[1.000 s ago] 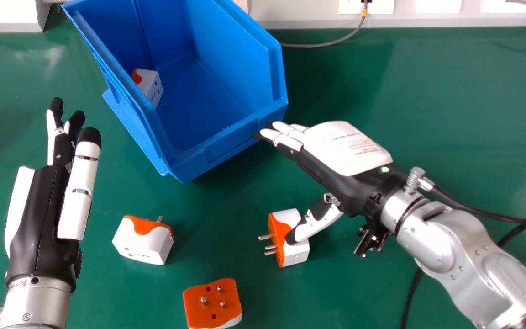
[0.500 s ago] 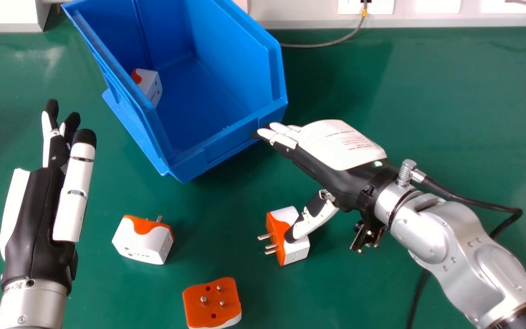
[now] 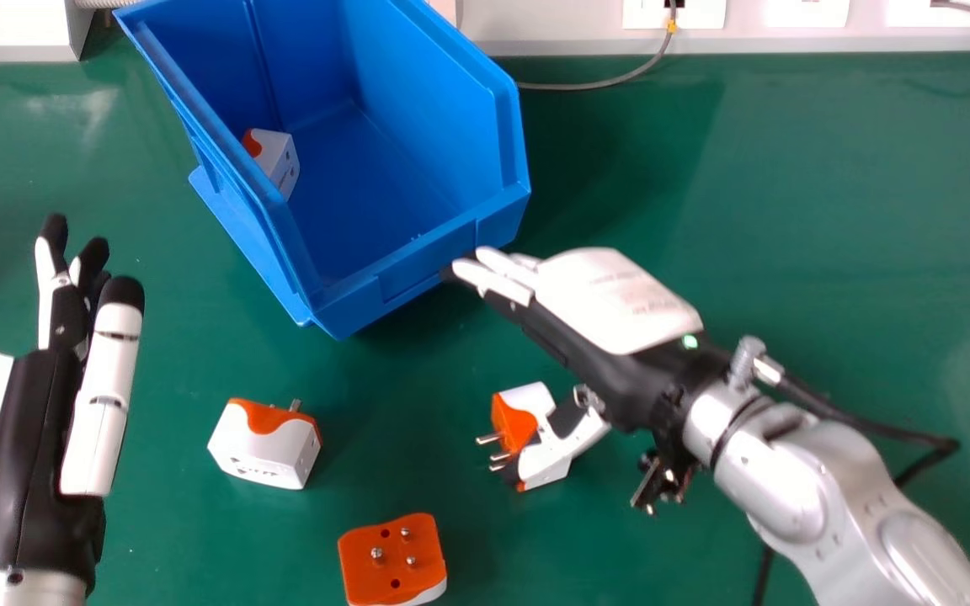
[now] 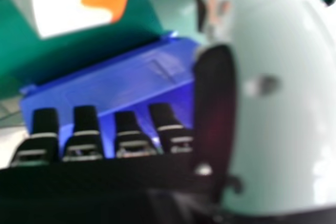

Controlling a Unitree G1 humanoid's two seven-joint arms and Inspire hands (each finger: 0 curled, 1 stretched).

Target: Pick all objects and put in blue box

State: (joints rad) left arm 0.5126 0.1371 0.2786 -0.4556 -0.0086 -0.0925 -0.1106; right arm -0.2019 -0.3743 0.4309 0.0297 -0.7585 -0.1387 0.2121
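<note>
Nearest, toward the bench's near edge: pins-up adapter, orange face up, metal pins standing, white body under it. My left hand is near the bench's left edge, held edge-on, fingers straight and released, pointing at the far edge.

A bit farther: slotted adapter, white, orange band at its far side, a pin poking out there, slots facing near. Right of it, sideways adapter, orange face and pins toward the bench's left edge, white body behind.

My right hand: arm slants in from the bench's near right corner, back of hand up. Fingers straight, not clenched, pointing at the near wall of the blue box. Thumb reaches down over sideways adapter; can't tell if it touches.

Farthest: blue box, angled, open top, near the bench's far edge. Boxed adapter, white with an orange patch, sits inside by the left wall.
</note>
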